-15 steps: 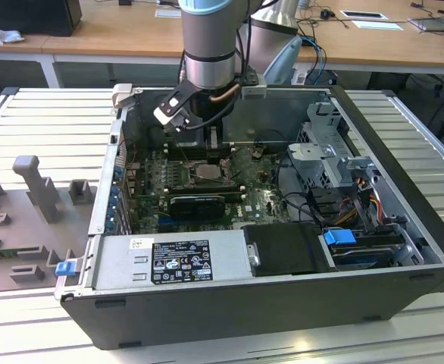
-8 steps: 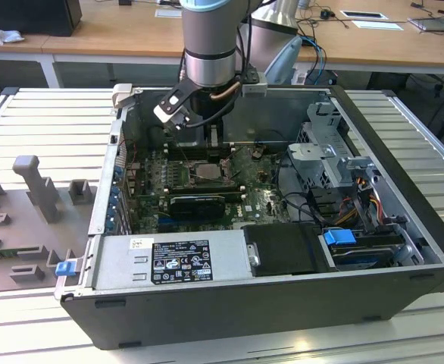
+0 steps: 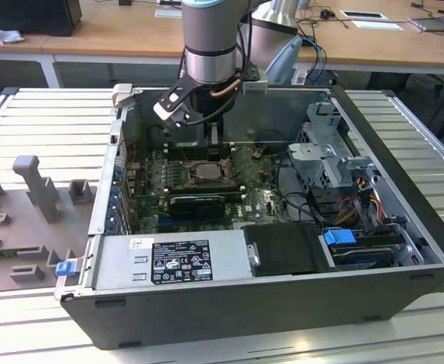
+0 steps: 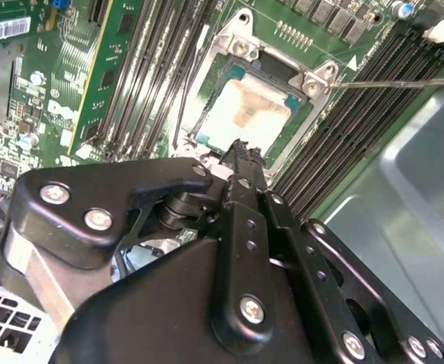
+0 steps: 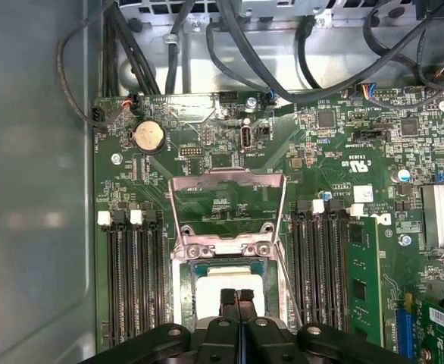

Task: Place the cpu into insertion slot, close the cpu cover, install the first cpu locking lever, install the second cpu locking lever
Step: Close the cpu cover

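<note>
The cpu [image 5: 216,277] [image 4: 246,112], a square chip with a pale metal top, lies flat in the insertion slot [image 5: 186,287] [image 4: 207,138] on the green board. The cpu cover [image 5: 178,208] is swung open and stands up from its hinge beside the slot. My gripper [image 5: 237,297] [image 4: 241,149] hangs just over the chip's near edge, its two black fingers pressed together and shut, with nothing between them. A thin wire locking lever [image 4: 392,83] sticks out unlatched beside the slot. In the exterior view the gripper [image 3: 204,144] is low inside the case, above the slot [image 3: 207,170].
Long black memory slots [image 5: 131,280] [image 5: 320,265] flank the socket. A black card [image 3: 198,202] lies in front of it. Cable bundles [image 5: 282,53] run along the case wall. A power supply [image 3: 180,262] and drive cage [image 3: 328,152] stand inside the case.
</note>
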`<state>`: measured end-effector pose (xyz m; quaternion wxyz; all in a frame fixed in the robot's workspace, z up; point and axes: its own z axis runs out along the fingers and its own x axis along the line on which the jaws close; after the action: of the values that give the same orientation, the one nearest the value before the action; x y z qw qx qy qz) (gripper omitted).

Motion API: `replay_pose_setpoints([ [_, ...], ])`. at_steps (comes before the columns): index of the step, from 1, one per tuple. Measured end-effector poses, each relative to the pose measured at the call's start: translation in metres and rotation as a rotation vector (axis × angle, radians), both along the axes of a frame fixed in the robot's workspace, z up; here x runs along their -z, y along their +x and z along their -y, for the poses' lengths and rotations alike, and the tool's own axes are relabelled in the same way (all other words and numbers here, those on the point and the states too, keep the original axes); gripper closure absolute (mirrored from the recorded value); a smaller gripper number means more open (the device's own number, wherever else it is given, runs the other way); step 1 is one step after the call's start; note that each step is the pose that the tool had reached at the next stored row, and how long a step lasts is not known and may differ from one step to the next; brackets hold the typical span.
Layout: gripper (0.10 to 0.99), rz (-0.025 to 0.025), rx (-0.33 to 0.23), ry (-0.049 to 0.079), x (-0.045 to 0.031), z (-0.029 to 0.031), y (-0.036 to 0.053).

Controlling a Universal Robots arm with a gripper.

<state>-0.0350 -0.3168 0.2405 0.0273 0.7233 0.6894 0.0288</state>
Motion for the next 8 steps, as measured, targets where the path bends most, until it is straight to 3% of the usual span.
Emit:
replay_pose_setpoints([
  [3, 0.98, 0.0002, 0.0, 0.0, 0.0002, 0.0, 0.006],
  [8, 0.98, 0.0001, 0.0, 0.0, -0.0009, 0.0, 0.0068],
])
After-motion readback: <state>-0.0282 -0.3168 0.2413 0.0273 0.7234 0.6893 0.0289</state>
